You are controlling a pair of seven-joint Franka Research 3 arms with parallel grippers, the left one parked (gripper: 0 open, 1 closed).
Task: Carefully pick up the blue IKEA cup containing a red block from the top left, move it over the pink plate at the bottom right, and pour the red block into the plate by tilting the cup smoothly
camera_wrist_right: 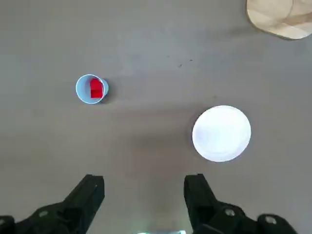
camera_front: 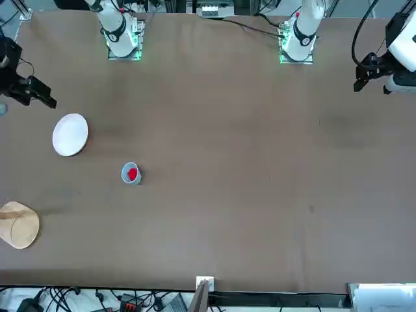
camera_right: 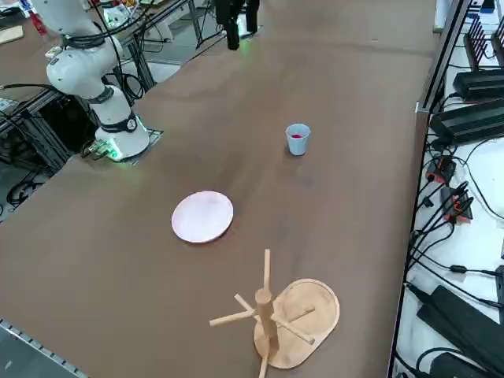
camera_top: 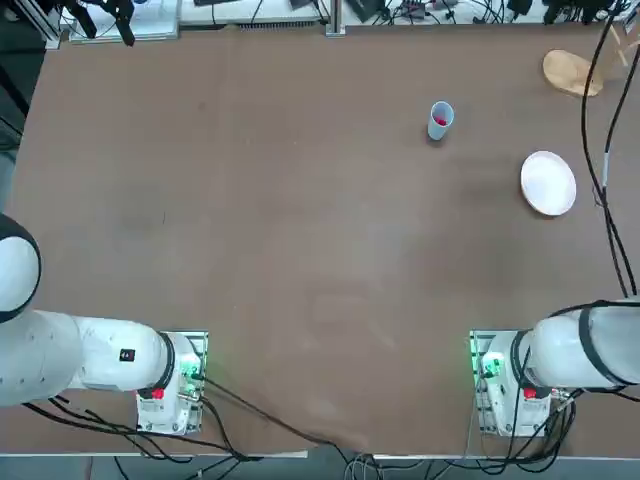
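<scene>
Cup (camera_wrist_right: 84,90) partly hides block (camera_wrist_right: 96,88); right fingers (camera_wrist_right: 91,192) above table (camera_wrist_right: 146,63)

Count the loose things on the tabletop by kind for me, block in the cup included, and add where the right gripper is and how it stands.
Cup, light blue: 1
Block, red: 1
Plate, very pale pink: 1
Wooden stand with pegs: 1
Total: 4
Right gripper: above the table, open, nothing between its fingers.
</scene>
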